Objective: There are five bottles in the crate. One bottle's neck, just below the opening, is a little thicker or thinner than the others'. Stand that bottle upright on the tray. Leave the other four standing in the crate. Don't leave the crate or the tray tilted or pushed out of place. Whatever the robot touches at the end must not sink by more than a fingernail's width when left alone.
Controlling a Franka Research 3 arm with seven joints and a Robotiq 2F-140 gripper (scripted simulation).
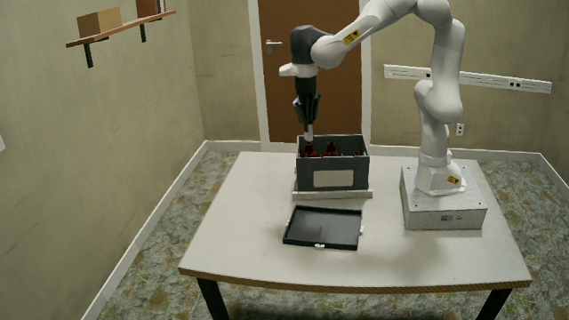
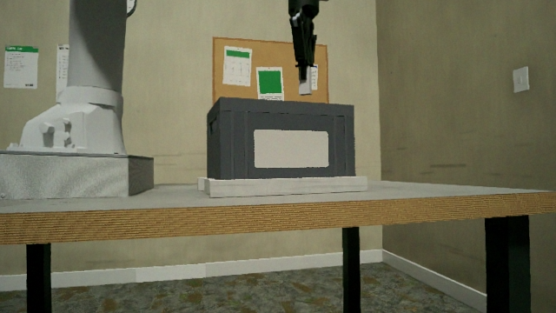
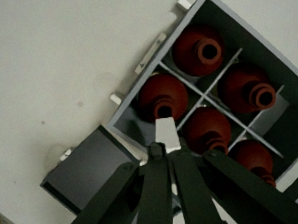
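- Nearest us in the top view, low centre of the frame, lies the shallow black rectangular tray (image 1: 293, 231), flat on the pale grey tabletop (image 1: 231, 231) and holding nothing; we judge its floor a firm, level seat for a bottle base.
- Just behind it, mid-frame, the dark grey crate with a pale label panel (image 1: 332, 168) stands on a white base slab (image 1: 331, 194); crate and tray sit near each other, not touching.
- In the wrist view the five dark red, round-shouldered bottles (image 3: 200, 50) stand in the crate's divided cells at centre and right; we cannot tell which neck differs, so the odd one is somewhere among them.
- We expect them to be rigid, smooth and probably slippery, moderately heavy and tall enough to tip; the shoulders slope, so the narrow neck just below the opening is the only place the dividers leave free to take hold.
- The black two-fingered hand (image 1: 308, 132) hangs above the crate's left cells, its pale pads pressed together and gripping nothing; it would have to open before descending over a neck.
- Farthest back stand the brown door (image 1: 284, 89) and beige wall.
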